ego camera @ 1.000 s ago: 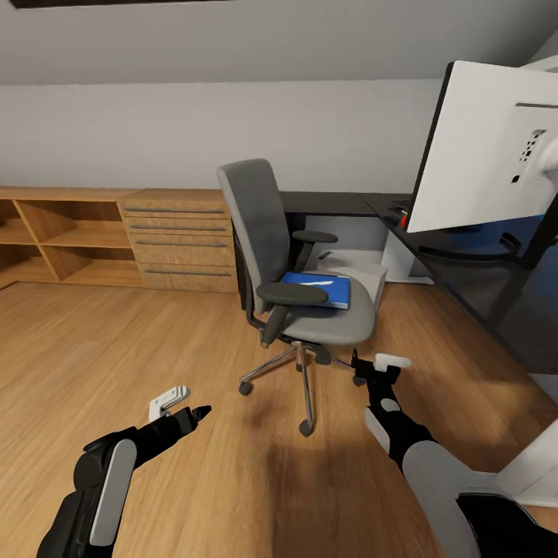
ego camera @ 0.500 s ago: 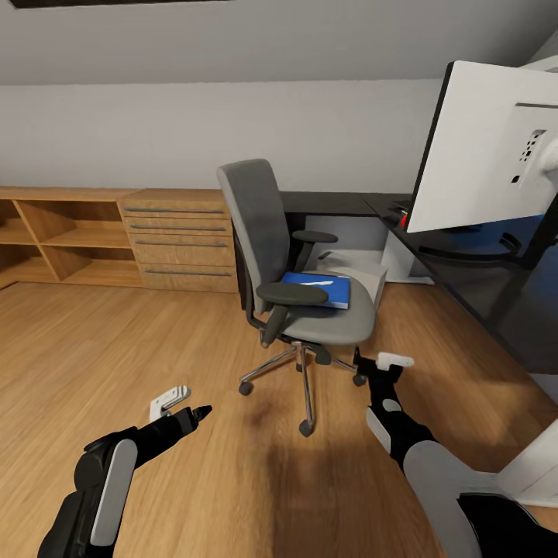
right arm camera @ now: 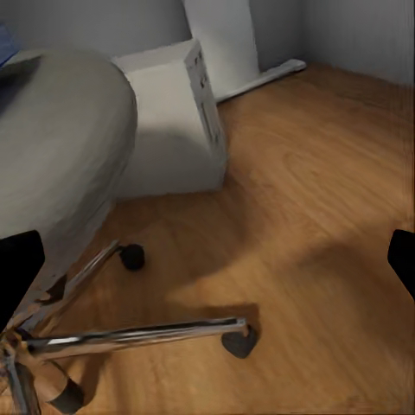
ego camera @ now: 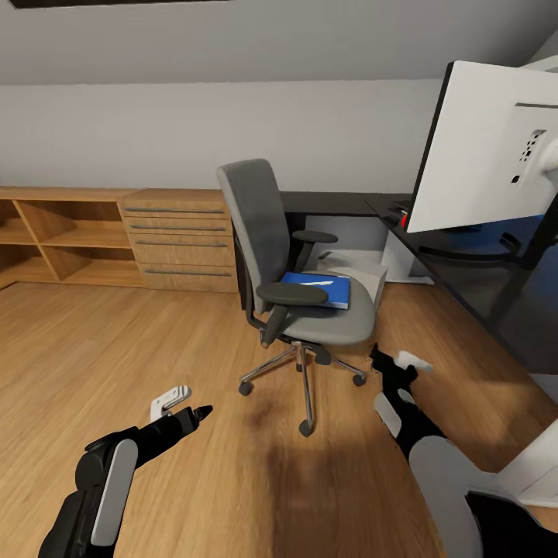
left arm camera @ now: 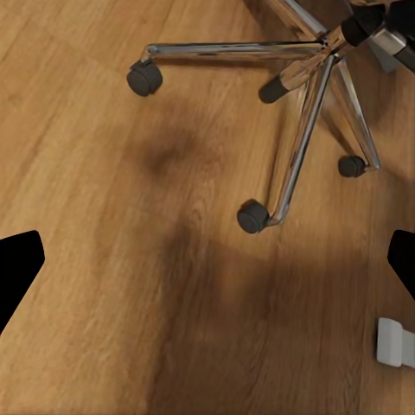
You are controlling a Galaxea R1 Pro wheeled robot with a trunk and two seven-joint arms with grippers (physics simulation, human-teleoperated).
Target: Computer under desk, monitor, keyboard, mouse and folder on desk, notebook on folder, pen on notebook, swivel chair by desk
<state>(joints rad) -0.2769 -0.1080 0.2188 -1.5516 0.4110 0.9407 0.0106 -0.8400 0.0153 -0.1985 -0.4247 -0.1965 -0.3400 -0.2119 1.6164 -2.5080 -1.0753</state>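
— How were the fingers of the right gripper?

— They were spread wide apart and held nothing. In the right wrist view the two dark fingertips stood at the far edges, with the edge of the seat, part of the chair's base and wooden floor between them. The gripper hung low, just beside the chair's wheeled base, on its desk side.

— And the left gripper?

— Also wide apart and empty. In the left wrist view its fingertips framed the floor and the chrome legs of the base. It hung over the floor on the other side of the base, near but not touching.

— Where was the folder?

— The blue folder lay flat on the seat of the swivel chair, behind the near armrest. It was above and beyond both grippers, well apart from the left one and nearer to the right one.

— What was around the chair?

— The white computer stood on the floor behind the seat, under the dark desk; the right wrist view showed it too. The monitor stood on the desk, its white back to the camera. Wooden shelves and drawers lined the far wall.
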